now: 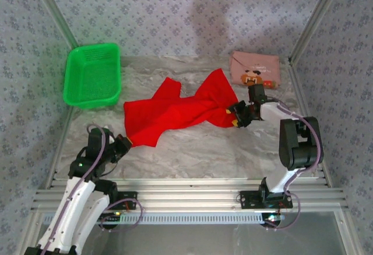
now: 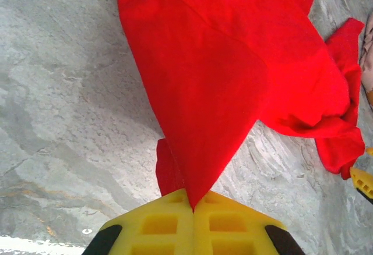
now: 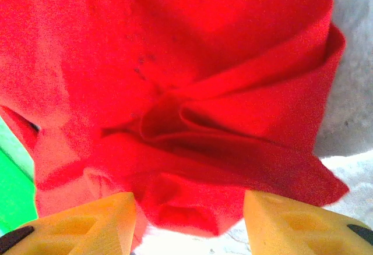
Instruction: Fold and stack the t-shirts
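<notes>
The red t-shirt [image 1: 180, 112] lies crumpled and stretched across the middle of the table. My left gripper [image 1: 123, 144] is at the shirt's near-left corner, and in the left wrist view its yellow jaws [image 2: 194, 205] are shut on a pointed tip of the red cloth [image 2: 233, 80]. My right gripper [image 1: 238, 115] sits at the shirt's right end. Its fingers [image 3: 187, 199] stand apart with a bunched fold of the red t-shirt [image 3: 175, 92] lying between them. The pink t-shirt [image 1: 254, 70] rests folded at the back right, print facing up.
A green mesh basket [image 1: 93, 74] stands at the back left, and a sliver of it [image 3: 11, 191] appears past the red cloth. The grey marbled table [image 1: 204, 150] is bare in front of the shirt. Metal frame posts rise at both back corners.
</notes>
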You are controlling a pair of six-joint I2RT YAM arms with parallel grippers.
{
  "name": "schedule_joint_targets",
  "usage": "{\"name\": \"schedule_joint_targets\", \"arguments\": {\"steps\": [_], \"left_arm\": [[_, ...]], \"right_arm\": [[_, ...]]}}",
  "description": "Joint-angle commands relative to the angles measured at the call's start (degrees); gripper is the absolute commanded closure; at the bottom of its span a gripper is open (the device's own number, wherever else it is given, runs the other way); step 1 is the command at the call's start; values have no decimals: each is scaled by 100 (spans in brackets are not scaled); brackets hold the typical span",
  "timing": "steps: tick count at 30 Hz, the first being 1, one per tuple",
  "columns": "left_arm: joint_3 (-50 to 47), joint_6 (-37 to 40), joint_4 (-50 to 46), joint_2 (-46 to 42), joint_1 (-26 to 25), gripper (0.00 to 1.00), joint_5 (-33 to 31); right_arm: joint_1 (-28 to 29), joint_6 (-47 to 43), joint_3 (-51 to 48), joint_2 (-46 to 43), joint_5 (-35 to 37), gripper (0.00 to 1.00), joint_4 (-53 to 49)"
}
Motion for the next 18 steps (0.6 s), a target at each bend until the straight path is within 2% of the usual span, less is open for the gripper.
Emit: {"name": "schedule_joint_targets", "arguments": {"steps": [1,5,9,11,13,16,18], "left_arm": [[284,191,-241,-58,-33,100,-95],[264,205,-265,-65,-33,100,-95],[322,223,-220,-47,-34,100,-86],[421,286,-257,1,-32,100,-111],[603,387,-351,56,-25,100,-207],[1065,535,-121,343,88,100,-150],[1625,742,107,854,257,100,14]], "right_arm": [[-79,370,21,264,11,46,389],[-76,409,296,701,-21,50,518],[3,411,664,1086,-219,75,489],[-17,343,763,983,-149,92,292],[-73,183,849,672,-7,100,152],[-128,-281,1273,278,-50,100,5],[-145,-706,1983,201,-233,100,-189]]}}
